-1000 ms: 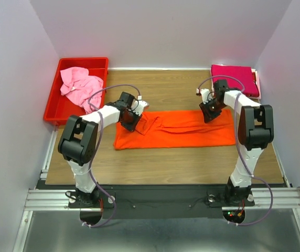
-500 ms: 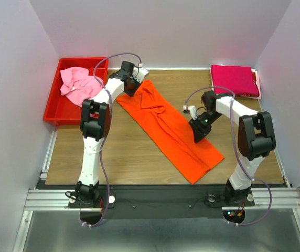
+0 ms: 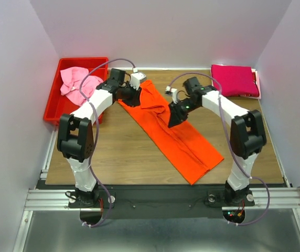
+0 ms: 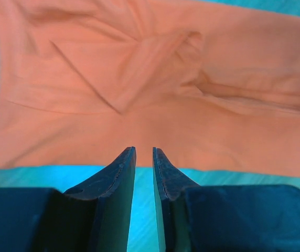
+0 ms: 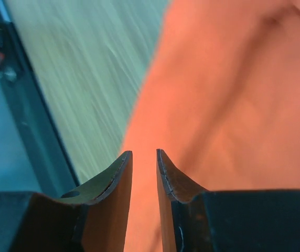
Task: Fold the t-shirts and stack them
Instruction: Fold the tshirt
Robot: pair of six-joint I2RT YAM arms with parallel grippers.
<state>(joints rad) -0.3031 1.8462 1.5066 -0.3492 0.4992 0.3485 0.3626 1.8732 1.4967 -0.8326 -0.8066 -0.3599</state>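
The overhead view looks down from behind the arm bases across the whole wooden table (image 3: 113,157). Both wrist views look close along their fingers, sharing the bright orange cloth t-shirt (image 3: 171,131) (image 4: 192,79) (image 5: 234,94).

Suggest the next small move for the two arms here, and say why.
Probably lower the left gripper onto the far end of the orange t-shirt and pinch it. The shirt lies as a long diagonal strip, both grippers hover empty with jaws nearly closed, and the right gripper sits over its middle.

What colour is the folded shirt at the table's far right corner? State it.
Magenta, a deep crimson-pink: the folded shirt shows best in the top external view.
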